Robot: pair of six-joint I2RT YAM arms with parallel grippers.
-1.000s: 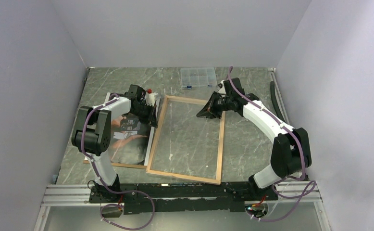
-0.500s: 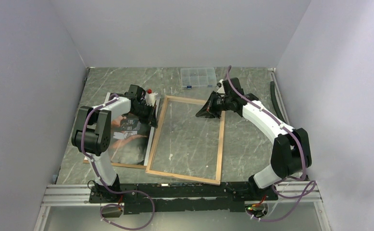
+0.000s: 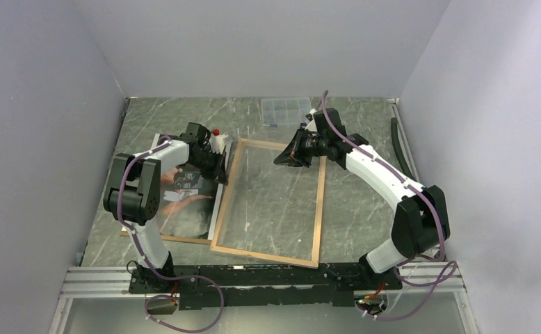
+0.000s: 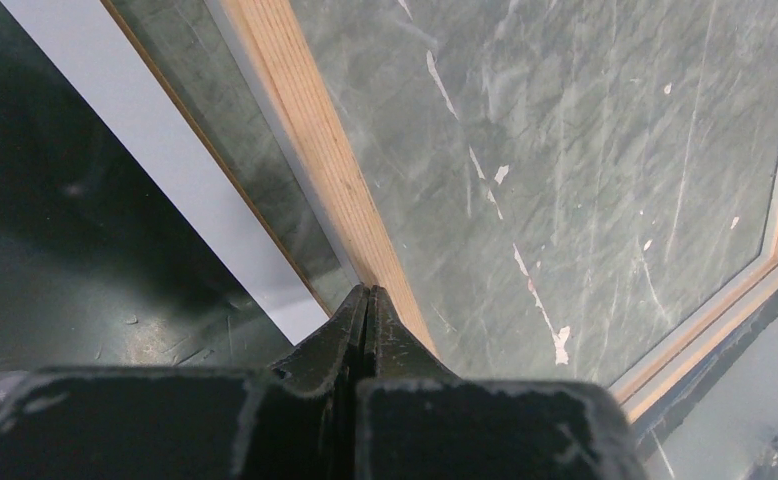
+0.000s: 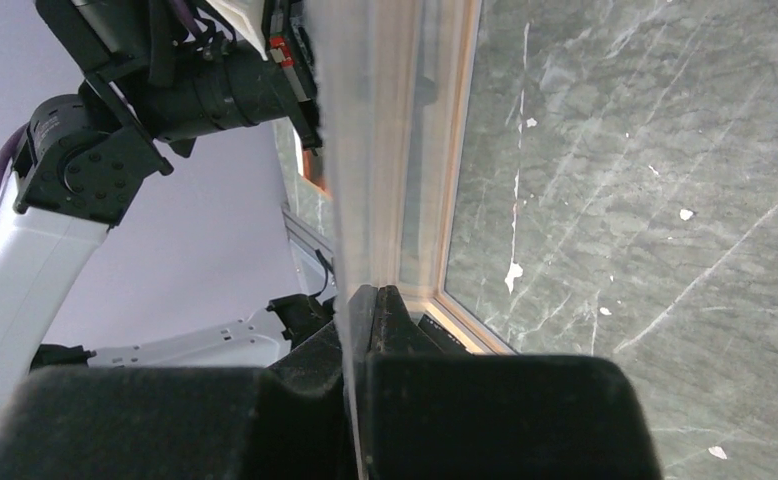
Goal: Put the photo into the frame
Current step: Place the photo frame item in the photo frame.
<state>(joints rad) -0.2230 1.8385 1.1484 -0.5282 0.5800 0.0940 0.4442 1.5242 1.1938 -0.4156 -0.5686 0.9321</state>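
The frame [image 3: 319,209] lies flat on the table with its light wood back up. To its left lies the photo [image 3: 184,202], dark picture up, partly under my left arm. My left gripper [image 3: 220,174] is shut with nothing between the fingers; its tips [image 4: 368,293] rest on the frame's left wooden rail [image 4: 315,150], beside the photo's white border [image 4: 165,160]. My right gripper [image 3: 279,160] hangs over the frame's far end, shut on the edge of a thin clear pane [image 5: 365,150], which runs edge-on up from the right gripper [image 5: 370,292].
A small clear compartment box [image 3: 286,111] stands at the back of the table. A brown backing board [image 3: 163,239] shows under the photo's near edge. A black strip [image 3: 395,132] lies along the right wall. Grey walls close in three sides.
My right gripper has moved left and slightly farther back over the frame's far end, carrying the clear pane. The left arm, frame and photo have stayed put.
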